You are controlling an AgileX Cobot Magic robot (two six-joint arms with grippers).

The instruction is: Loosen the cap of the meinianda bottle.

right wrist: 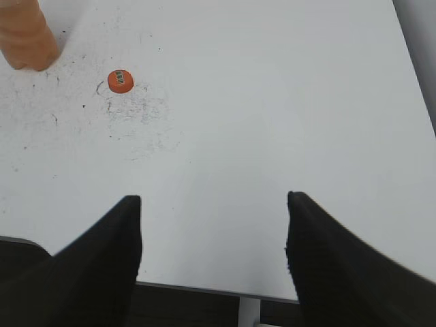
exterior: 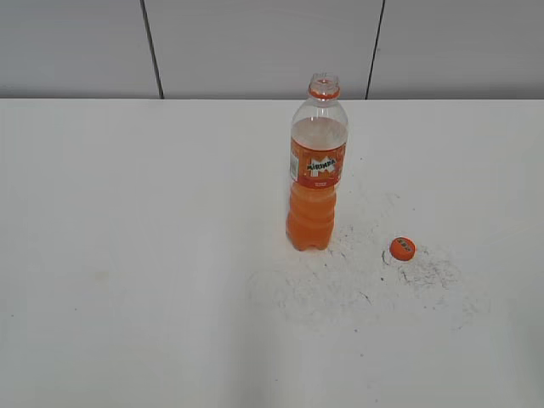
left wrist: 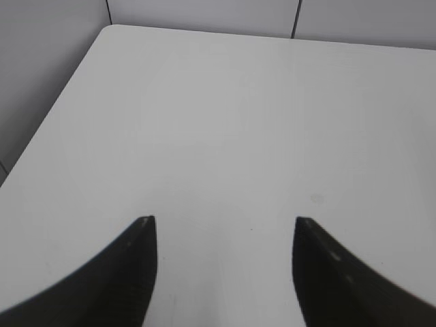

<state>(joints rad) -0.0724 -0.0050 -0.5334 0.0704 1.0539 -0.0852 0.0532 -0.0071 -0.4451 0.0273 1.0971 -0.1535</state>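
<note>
Both jaws spread wide, empty: left gripper [left wrist: 223, 228], right gripper [right wrist: 212, 204]. Cap [exterior: 402, 248] off, lying on table [exterior: 127, 255] near upright meinianda bottle [exterior: 316, 170].

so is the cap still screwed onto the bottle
No, the cap lies on the table to the right of the open-necked bottle.
</note>
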